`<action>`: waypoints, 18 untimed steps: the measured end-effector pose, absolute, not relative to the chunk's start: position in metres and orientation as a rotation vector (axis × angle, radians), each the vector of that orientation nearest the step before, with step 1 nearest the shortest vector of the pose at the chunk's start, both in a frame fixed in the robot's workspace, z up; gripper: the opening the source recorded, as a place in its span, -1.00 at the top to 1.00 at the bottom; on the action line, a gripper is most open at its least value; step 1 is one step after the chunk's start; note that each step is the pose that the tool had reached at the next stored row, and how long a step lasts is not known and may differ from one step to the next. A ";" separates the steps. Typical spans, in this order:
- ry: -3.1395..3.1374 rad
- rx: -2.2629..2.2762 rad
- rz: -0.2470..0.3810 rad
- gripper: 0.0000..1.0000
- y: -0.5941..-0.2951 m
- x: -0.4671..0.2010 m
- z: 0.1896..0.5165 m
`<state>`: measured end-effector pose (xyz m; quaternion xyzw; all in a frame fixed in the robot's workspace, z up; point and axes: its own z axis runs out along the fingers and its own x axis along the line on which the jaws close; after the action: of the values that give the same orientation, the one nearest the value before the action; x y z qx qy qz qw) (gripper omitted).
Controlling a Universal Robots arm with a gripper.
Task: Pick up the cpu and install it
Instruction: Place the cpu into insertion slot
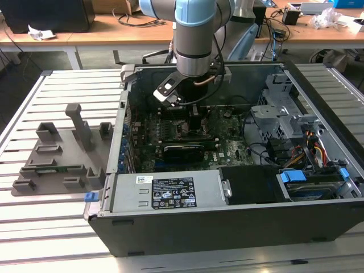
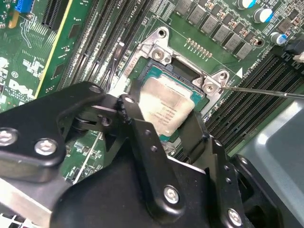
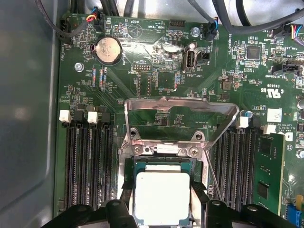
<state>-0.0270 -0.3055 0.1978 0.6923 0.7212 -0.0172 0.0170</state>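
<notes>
Item: cpu (image 3: 161, 197), lying square in the motherboard socket (image 3: 124, 164), whose hinged plate (image 3: 142, 105) stands raised. My pincer (image 3: 161, 210): about half open, gripping two opposite edges. Handling, as I judge it: hold level, match corners, no sideways push.

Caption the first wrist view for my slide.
Fingers grip the cpu at the open socket, load plate raised.

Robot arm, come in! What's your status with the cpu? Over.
Gripper low over the motherboard, right at the cpu. The cpu lying in the socket. Socket's metal frame flipped up, off it.
</notes>
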 end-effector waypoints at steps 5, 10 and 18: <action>2.241 2.152 -0.054 -0.26 -0.306 -0.027 0.201; 2.242 2.152 -0.052 0.03 -0.305 -0.027 0.222; 2.243 2.153 -0.050 0.79 -0.305 -0.027 0.264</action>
<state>-0.0271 -0.3051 0.2641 0.6923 0.7212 -0.0162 0.0160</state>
